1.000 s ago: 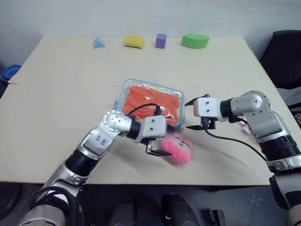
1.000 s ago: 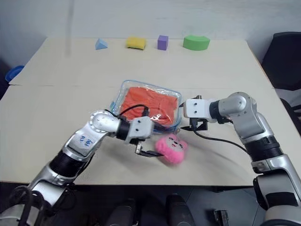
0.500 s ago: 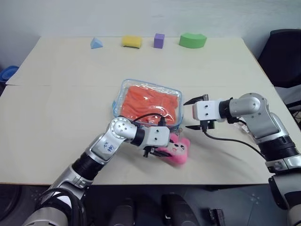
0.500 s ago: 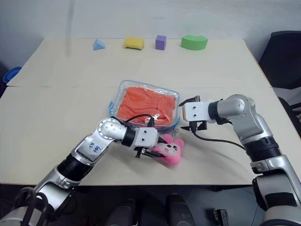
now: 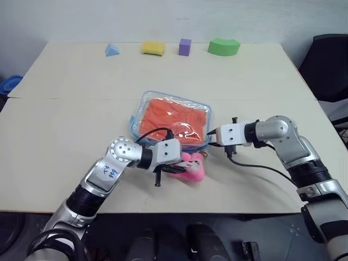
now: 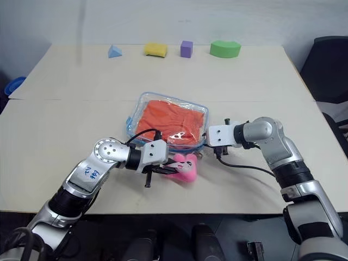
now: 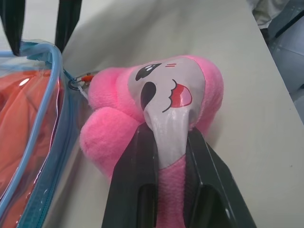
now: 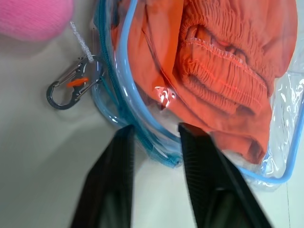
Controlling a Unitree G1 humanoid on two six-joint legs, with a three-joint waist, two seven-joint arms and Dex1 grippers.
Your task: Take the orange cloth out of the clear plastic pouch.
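The clear plastic pouch [image 5: 136,120] with light blue edging lies flat at mid-table. The folded orange cloth [image 5: 173,115] is inside it. A pink plush charm [image 5: 193,167] lies just in front of the pouch's near right corner, joined to it by a small clip [image 8: 71,88]. My left gripper [image 7: 168,130] is shut on the plush, with its fingers [image 7: 137,156] squeezing the face. My right gripper [image 8: 156,127] reaches in from the right. It is closed to a narrow gap over the pouch's blue edge [image 8: 159,149] at that corner.
Foam shapes line the far edge: a blue wedge [image 5: 112,49], a yellow block [image 5: 154,47], a purple cube [image 5: 185,47] and a green piece [image 5: 223,47]. A black chair [image 5: 329,60] stands beyond the table's right side.
My left gripper closed on the plush and drew it left, closer to the pouch. My right gripper moved in to the pouch's corner and went from open to partly closed over its edge.
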